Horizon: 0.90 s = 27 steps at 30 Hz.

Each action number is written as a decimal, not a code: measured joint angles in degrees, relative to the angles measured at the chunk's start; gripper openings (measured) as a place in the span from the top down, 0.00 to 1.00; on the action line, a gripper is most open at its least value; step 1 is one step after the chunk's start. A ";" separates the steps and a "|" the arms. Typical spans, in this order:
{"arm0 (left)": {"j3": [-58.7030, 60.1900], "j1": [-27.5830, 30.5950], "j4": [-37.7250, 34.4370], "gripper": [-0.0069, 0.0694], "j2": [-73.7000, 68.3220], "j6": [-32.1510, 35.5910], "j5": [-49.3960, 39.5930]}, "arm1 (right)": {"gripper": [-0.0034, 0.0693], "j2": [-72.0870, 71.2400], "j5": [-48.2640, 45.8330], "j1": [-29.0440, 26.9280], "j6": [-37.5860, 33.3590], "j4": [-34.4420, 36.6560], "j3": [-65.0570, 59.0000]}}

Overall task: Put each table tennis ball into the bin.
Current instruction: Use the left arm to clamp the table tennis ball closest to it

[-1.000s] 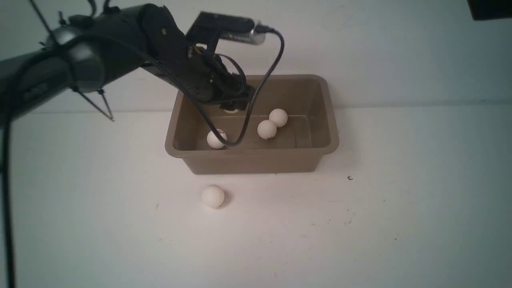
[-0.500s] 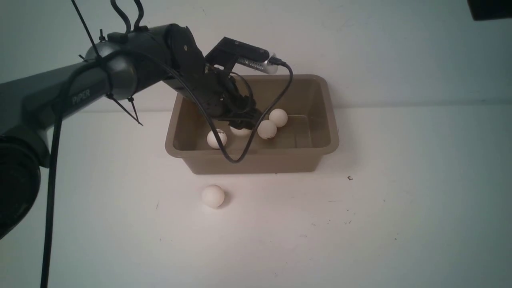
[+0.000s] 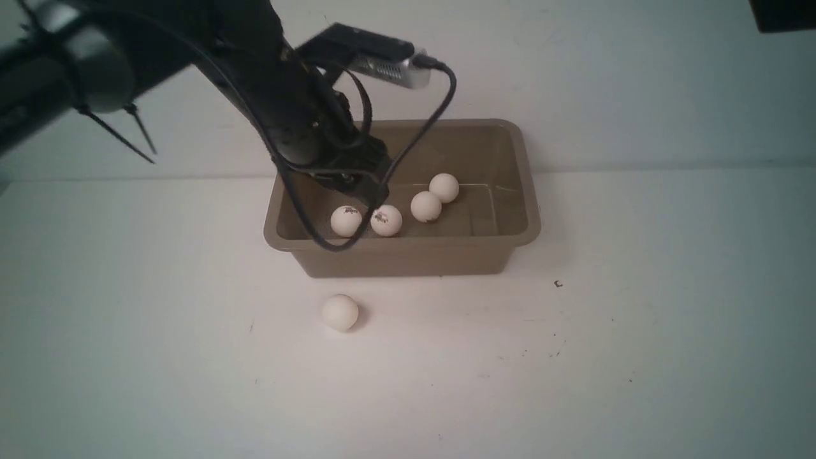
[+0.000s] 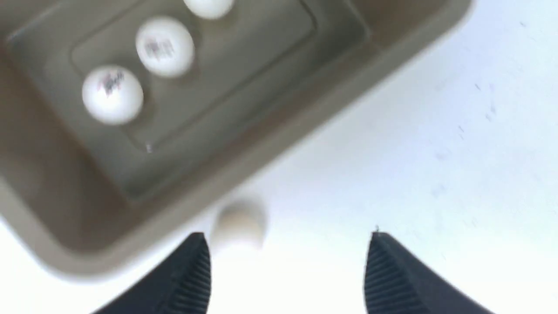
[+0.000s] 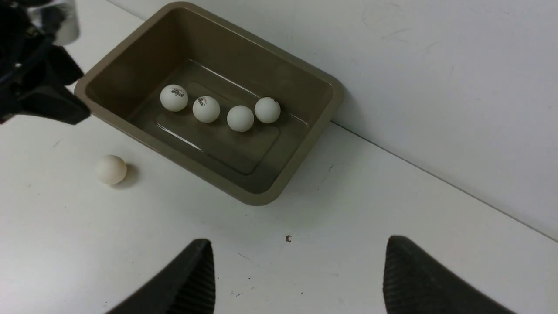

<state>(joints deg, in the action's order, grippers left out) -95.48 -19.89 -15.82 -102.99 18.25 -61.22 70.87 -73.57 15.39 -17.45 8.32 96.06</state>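
Observation:
The taupe-brown bin (image 3: pixel 408 255) stands at the back of the table against the wall. Several white table tennis balls lie in it in a row, among them two with dark marks (image 3: pixel 346 220) (image 3: pixel 386 220) and a plain one (image 3: pixel 426 206). One more ball (image 3: pixel 340 312) lies on the table just in front of the bin. My left gripper (image 3: pixel 363 185) hangs open and empty above the bin's left part. In the left wrist view it (image 4: pixel 288 244) is open, with the table ball (image 4: pixel 239 224) by one fingertip. My right gripper (image 5: pixel 298 246) is open and empty, out of the front view.
A white wall rises directly behind the bin. The left wrist camera's black cable (image 3: pixel 331 245) loops down over the bin's front rim. A small dark speck (image 3: pixel 558 284) lies on the table right of the bin. The left arm (image 5: pixel 35 87) shows in the right wrist view.
The left gripper went down into the bin with a ball, let it go and rose again. That ball now rests beside the marked ball at the bin's left.

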 joint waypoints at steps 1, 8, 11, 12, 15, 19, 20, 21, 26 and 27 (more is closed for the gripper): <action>2.12 0.00 0.06 0.37 1.85 0.00 0.18 | 0.30 0.00 0.00 0.00 0.00 -0.15 0.00; 15.74 0.00 0.36 0.42 9.45 -0.45 5.19 | 0.30 0.00 0.00 0.00 -0.11 -0.91 0.00; 20.95 0.00 0.20 0.43 11.18 -0.51 8.93 | 0.30 0.00 0.00 0.00 -0.11 -0.91 0.00; 23.40 0.00 0.15 0.43 11.85 -0.51 11.61 | 0.30 0.00 0.00 0.00 -0.11 -0.91 0.00; 31.37 0.00 -0.42 0.43 12.12 -0.51 20.35 | 0.30 0.00 0.00 0.00 -0.11 -0.91 0.00; 35.94 0.00 -0.89 0.43 9.54 0.88 30.32 | 0.30 0.00 0.00 0.00 -0.11 -0.93 0.00; 36.00 0.00 -1.22 0.43 8.96 1.40 31.20 | 0.30 0.00 0.00 0.00 -0.11 -0.93 0.00; 36.07 0.00 -1.34 0.42 8.54 1.55 31.81 | 0.30 0.00 0.00 0.00 -0.11 -0.93 0.00; 36.06 -0.07 -6.65 0.31 2.87 6.74 37.04 | 0.30 0.00 0.00 0.00 -0.11 -0.93 0.00; 36.06 -0.07 -8.91 0.28 1.17 8.46 38.21 | 0.30 0.00 0.00 0.00 -0.11 -0.93 0.00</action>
<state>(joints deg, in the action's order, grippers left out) -59.41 -19.95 -24.73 -101.81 26.71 -23.01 70.87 -73.57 15.39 -17.56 7.39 96.06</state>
